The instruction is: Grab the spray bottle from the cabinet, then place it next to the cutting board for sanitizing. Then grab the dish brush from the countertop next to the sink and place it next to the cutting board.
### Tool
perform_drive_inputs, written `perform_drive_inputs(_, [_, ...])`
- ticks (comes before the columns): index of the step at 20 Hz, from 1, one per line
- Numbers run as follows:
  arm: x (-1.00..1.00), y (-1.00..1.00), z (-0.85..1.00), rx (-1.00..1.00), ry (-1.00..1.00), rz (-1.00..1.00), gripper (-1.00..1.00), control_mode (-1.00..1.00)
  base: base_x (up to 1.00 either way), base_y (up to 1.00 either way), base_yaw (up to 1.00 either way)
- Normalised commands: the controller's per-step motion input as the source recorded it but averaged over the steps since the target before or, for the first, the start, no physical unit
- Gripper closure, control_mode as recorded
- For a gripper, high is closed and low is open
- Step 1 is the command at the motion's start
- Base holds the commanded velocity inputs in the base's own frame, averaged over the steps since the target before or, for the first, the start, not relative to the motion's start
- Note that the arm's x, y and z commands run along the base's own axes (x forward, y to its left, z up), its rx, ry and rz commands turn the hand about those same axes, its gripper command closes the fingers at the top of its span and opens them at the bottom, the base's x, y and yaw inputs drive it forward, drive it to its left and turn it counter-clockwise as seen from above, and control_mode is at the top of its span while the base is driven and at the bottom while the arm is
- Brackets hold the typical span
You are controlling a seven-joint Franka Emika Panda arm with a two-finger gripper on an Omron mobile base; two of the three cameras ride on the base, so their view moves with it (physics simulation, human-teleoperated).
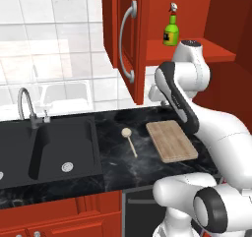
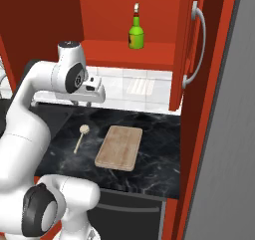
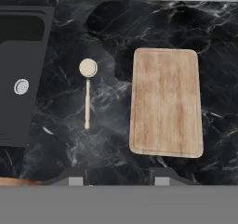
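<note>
First step is not begun: the spray bottle (image 1: 171, 30) stands upper centre on the cabinet (image 1: 129, 34) shelf. The end effector (image 3: 119, 174), spread and empty, must rise toward it.

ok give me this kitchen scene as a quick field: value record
cabinet: door open
spray bottle: upright on the cabinet's inner shelf
cutting board: flat on the countertop, nothing on it
dish brush: on the countertop between sink and cutting board, touching neither
gripper: open, empty, looking down on the countertop from above
task stage: neither item moved yet
</note>
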Motion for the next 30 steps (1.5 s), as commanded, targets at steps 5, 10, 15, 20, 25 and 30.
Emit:
perform_drive_inputs(5, [-0.22, -0.02, 0.00, 0.00, -0.07, -0.01, -1.00, -1.00, 0.00, 0.00, 0.00])
perform_drive_inputs(10, [-0.55, -0.13, 0.44, 0.01, -0.35, -0.03, -1.00, -1.00, 0.00, 0.00, 0.00])
perform_drive_inputs(15, [-0.49, -0.22, 0.80, 0.02, -0.36, -0.01, -1.00, -1.00, 0.00, 0.00, 0.00])
perform_drive_inputs(20, [-0.38, -0.27, 0.74, 0.03, -0.36, 0.00, -1.00, -1.00, 0.00, 0.00, 0.00])
perform_drive_inputs(25, [-0.20, -0.13, 0.52, 0.01, -0.38, 0.00, -1.00, -1.00, 0.00, 0.00, 0.00])
perform_drive_inputs(30, [0.00, 0.00, 0.24, 0.00, -0.26, 0.00, -1.00, -1.00, 0.00, 0.00, 0.00])
